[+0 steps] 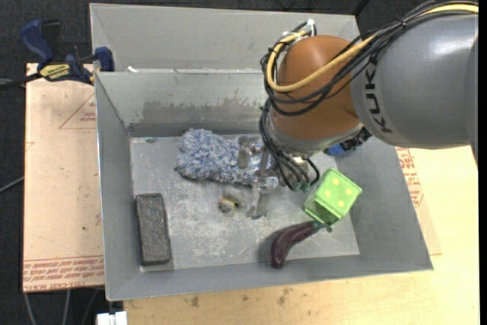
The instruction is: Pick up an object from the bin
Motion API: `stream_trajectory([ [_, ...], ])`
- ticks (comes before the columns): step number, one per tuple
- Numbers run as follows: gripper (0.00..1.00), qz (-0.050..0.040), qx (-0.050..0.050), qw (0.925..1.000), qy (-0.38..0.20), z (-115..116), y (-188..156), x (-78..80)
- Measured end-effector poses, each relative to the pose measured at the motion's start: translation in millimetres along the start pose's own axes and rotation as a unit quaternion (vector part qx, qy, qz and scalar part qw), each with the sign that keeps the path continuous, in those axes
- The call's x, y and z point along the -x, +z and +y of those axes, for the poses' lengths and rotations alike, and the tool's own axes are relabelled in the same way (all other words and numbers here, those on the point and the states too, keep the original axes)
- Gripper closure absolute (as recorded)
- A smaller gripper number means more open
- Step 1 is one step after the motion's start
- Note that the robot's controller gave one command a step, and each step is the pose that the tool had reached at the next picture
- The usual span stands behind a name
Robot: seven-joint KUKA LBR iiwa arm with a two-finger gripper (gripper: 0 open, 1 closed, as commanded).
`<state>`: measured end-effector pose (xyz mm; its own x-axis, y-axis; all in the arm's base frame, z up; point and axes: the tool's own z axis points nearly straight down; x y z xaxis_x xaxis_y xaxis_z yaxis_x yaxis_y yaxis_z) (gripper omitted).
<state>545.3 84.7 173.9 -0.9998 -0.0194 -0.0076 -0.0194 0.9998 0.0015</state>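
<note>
Pincer (pixel 256 190) sat low at the blue cloth (pixel 202 154) near bin centre, tan bit (pixel 227 203) just beside. Couldn't tell if apart or together. Risk: snagging only a loose fold, or knocking the tan bit away.

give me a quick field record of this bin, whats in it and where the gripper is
bin: grey metal bin
gripper: gripper low over the bin's middle, at the right end of the knitted cloth
knitted cloth: knitted cloth, blue and white, bunched near the back wall
grey block: grey block, lying flat, front left
green cube: green cube, pale dots, right of the gripper
purple piece: purple piece, eggplant-shaped, front right, just below the cube
tan bit: tan bit, small, on the floor left of the gripper
</note>
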Motion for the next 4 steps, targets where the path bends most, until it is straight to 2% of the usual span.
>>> stream_trajectory([
  [1, 0.00, 0.0022, 0.000, 0.9999, 0.014, -14, 17, 42.5],
  [2, 0.00, 0.0017, -0.001, 0.9998, 0.018, 32, 39, 54.9],
  [3, 1.00, 0.0015, 0.001, 0.9982, 0.059, 57, 96, 101.6],
  [4, 1.00, 0.0015, 0.001, 0.9982, 0.059, 57, 96, 101.6],
])
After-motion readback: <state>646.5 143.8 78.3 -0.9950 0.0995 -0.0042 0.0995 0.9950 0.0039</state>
